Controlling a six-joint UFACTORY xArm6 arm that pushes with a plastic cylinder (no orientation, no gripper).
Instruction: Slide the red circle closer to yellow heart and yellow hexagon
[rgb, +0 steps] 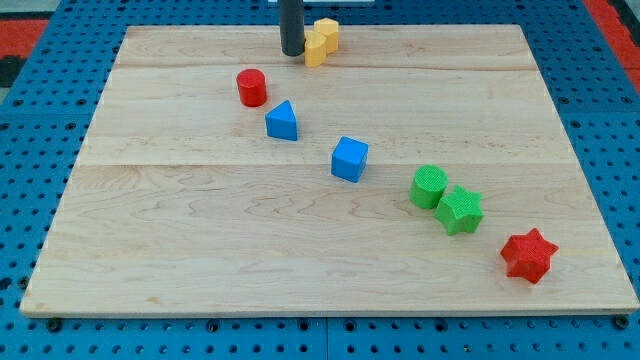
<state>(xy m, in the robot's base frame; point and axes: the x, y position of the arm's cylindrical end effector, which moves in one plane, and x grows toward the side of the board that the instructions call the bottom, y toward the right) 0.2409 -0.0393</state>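
Red circle, a small plastic cylinder block (252, 87), looks light, rigid, slippery on wood; push its lower-left side. My tip (292, 52), clawless, touches the yellow blocks (321, 42).

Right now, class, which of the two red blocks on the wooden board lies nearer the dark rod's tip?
The red circle, just below-left of my tip; the red star sits far off at the view's bottom right.
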